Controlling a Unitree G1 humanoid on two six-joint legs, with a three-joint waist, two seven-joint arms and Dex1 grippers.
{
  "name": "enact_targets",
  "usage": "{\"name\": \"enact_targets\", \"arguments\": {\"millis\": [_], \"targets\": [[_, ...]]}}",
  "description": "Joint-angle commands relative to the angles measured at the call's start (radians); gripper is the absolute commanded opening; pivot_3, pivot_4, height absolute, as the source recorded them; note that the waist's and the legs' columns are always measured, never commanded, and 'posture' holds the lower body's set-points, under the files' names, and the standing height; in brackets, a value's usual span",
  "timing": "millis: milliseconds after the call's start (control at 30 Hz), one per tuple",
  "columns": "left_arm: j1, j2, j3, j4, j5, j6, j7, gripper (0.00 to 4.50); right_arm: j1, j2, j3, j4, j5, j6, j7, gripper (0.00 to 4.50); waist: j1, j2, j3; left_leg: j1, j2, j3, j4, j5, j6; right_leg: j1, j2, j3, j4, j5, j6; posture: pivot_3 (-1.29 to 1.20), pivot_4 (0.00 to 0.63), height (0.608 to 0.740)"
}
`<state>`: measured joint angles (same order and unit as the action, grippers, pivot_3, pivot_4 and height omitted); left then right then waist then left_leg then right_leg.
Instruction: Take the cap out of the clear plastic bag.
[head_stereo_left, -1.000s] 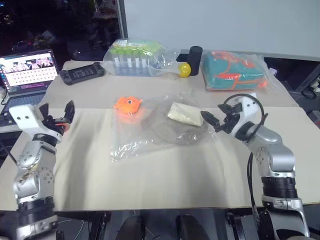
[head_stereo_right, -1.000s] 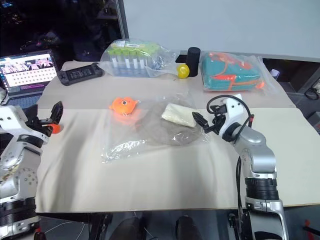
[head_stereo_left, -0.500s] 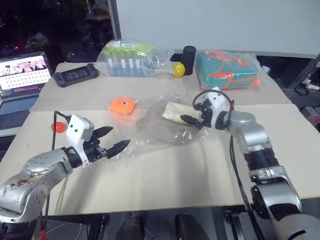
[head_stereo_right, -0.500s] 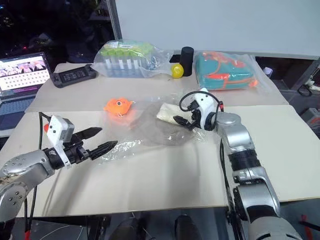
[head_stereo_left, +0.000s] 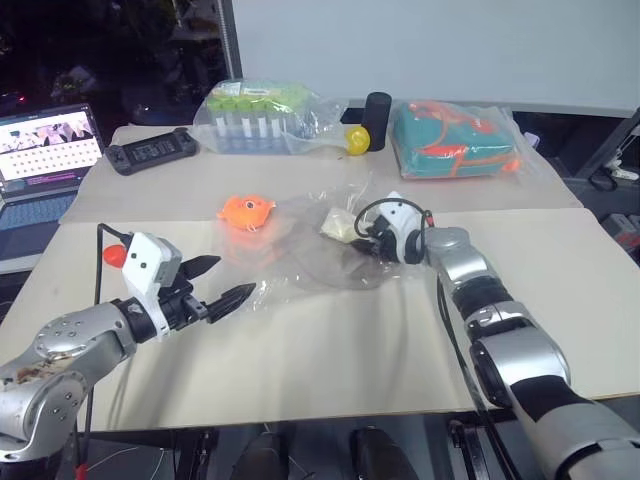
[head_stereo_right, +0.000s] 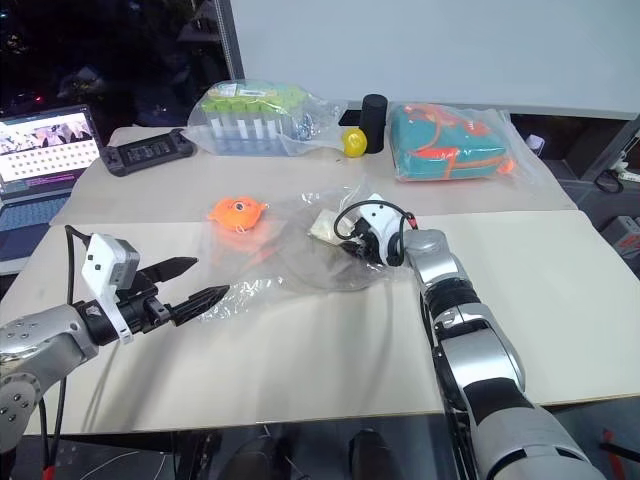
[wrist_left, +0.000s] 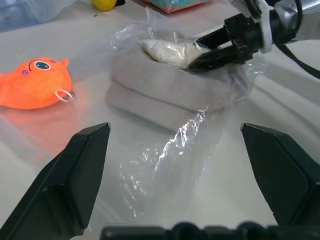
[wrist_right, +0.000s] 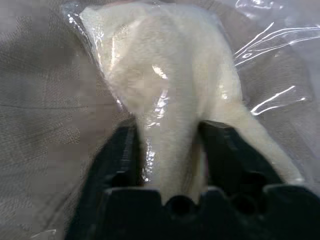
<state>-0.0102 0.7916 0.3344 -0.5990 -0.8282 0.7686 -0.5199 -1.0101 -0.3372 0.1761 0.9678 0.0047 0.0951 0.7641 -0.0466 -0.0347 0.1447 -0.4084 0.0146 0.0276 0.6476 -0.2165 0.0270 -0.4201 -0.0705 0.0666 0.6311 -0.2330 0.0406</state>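
Cap (wrist_left: 165, 92), soft and light, lay mid-table inside the slippery clear plastic bag (wrist_left: 165, 165); right gripper (wrist_right: 172, 150) pinched the cream block (wrist_right: 165, 70) through film, left gripper (head_stereo_left: 228, 285) stood apart near the bag's left end; grasp fabric fold, judged.

An orange fish toy (head_stereo_left: 250, 211) lies before me; behind, bagged green-topped tubes (head_stereo_left: 262, 115), a yellow ball (head_stereo_left: 356, 139); a laptop (head_stereo_left: 45, 150) leftward.

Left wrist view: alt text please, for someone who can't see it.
The right gripper pinches a cream block through the clear plastic bag, which holds the folded beige cap. The left gripper's open fingers frame the scene; an orange plush fish lies alongside.
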Motion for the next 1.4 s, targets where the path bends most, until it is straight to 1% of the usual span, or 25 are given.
{"name": "enact_targets", "arguments": {"millis": [33,133,233,300,400,500,567,633,733,833,1067,1133,1267,1400], "targets": [[0.006,-0.002,0.030,-0.034,-0.008,-0.002,0.004,4.50,-0.026,-0.012,-0.048,-0.020,0.021,0.001,0.022,1.42,0.000,0.000,0.000,0.000,0.000,0.000,0.000,0.000,0.000,0.000,0.000,0.000,0.000,0.000,0.000,0.00,0.150,0.740],[0.004,-0.008,0.021,-0.031,-0.012,-0.001,0.007,4.50,-0.054,-0.037,-0.101,-0.063,0.058,0.020,0.034,1.42,0.001,0.000,0.000,0.000,0.000,0.000,0.000,0.000,0.000,0.000,0.000,0.000,0.000,0.000,0.000,0.00,0.150,0.740],[0.000,-0.018,0.005,-0.026,-0.004,-0.003,0.011,4.50,-0.103,-0.074,-0.164,-0.026,0.081,0.019,-0.005,1.42,0.001,0.001,0.001,-0.002,0.000,0.000,0.000,0.000,0.000,-0.002,-0.001,0.000,0.000,0.000,0.000,0.00,0.150,0.740],[-0.007,-0.034,-0.007,-0.028,-0.009,0.002,0.024,4.50,-0.152,-0.118,-0.207,0.073,0.073,-0.004,-0.116,1.42,0.002,0.001,0.001,-0.003,0.000,0.000,0.000,0.000,0.000,-0.003,-0.001,0.000,0.000,0.000,0.000,0.00,0.150,0.740],[-0.010,-0.050,-0.024,-0.035,-0.009,0.005,0.034,4.50,-0.197,-0.174,-0.233,0.196,0.034,-0.046,-0.269,1.42,0.007,0.001,0.001,-0.003,-0.001,0.000,-0.001,0.000,0.000,-0.002,-0.002,-0.001,-0.001,0.000,0.000,0.00,0.150,0.740],[-0.016,-0.056,-0.035,-0.030,0.001,0.001,0.040,4.50,-0.212,-0.209,-0.224,0.282,-0.018,-0.070,-0.405,1.42,0.002,0.001,0.001,-0.003,-0.001,0.000,-0.002,0.000,0.000,-0.001,-0.003,-0.001,-0.003,0.000,-0.001,0.00,0.150,0.740],[-0.022,-0.059,-0.041,-0.029,0.003,0.000,0.045,4.50,-0.211,-0.227,-0.188,0.313,-0.079,-0.092,-0.478,1.42,-0.003,0.001,0.001,-0.002,-0.001,0.001,-0.002,0.000,0.000,-0.002,-0.003,0.000,-0.003,0.000,-0.001,0.00,0.150,0.740],[-0.025,-0.064,-0.047,-0.030,0.005,0.000,0.051,4.50,-0.206,-0.234,-0.195,0.341,-0.092,-0.101,-0.518,1.42,-0.007,0.001,0.001,-0.002,-0.002,0.002,-0.002,0.000,0.000,-0.002,-0.003,0.001,-0.002,0.000,-0.001,0.00,0.150,0.740],[-0.027,-0.068,-0.054,-0.031,0.010,-0.002,0.057,4.50,-0.197,-0.232,-0.210,0.363,-0.099,-0.108,-0.529,1.42,-0.017,0.002,0.001,-0.002,-0.001,0.002,-0.002,0.000,0.000,-0.002,-0.002,0.001,-0.002,-0.001,-0.001,0.00,0.150,0.740],[-0.028,-0.069,-0.057,-0.031,0.013,-0.001,0.062,4.50,-0.193,-0.229,-0.203,0.370,-0.121,-0.107,-0.544,2.07,-0.023,0.001,0.001,-0.002,-0.001,0.002,-0.002,0.000,0.000,-0.002,-0.002,0.002,-0.002,0.000,-0.001,0.00,0.150,0.740],[-0.015,-0.065,-0.044,-0.034,0.009,0.002,0.067,4.50,-0.246,-0.238,-0.218,0.342,-0.116,-0.094,-0.476,4.44,-0.023,0.001,0.001,-0.002,-0.001,0.002,-0.002,0.000,0.000,-0.002,-0.002,0.002,-0.002,0.000,-0.001,0.00,0.150,0.740],[-0.011,-0.065,-0.042,-0.035,0.009,0.002,0.070,4.50,-0.265,-0.223,-0.228,0.328,-0.094,-0.069,-0.395,4.48,-0.023,0.001,0.001,-0.002,-0.001,0.002,-0.002,0.000,0.000,-0.002,-0.001,0.002,-0.001,0.000,-0.001,0.00,0.150,0.740],[-0.011,-0.072,-0.031,-0.030,0.023,-0.007,0.092,4.50,-0.299,-0.145,-0.245,0.265,-0.018,0.025,-0.114,4.48,-0.029,0.002,0.001,-0.001,-0.001,0.002,-0.002,0.000,0.000,-0.001,-0.001,0.002,-0.001,0.000,-0.001,0.00,0.150,0.740],[-0.042,-0.090,-0.020,0.021,0.090,-0.025,0.162,4.50,-0.289,-0.053,-0.216,0.126,0.041,0.142,0.101,4.48,-0.026,0.002,0.001,0.000,0.001,0.002,-0.002,0.000,0.000,-0.001,0.002,0.003,0.001,0.000,-0.001,0.00,0.150,0.740]]}}
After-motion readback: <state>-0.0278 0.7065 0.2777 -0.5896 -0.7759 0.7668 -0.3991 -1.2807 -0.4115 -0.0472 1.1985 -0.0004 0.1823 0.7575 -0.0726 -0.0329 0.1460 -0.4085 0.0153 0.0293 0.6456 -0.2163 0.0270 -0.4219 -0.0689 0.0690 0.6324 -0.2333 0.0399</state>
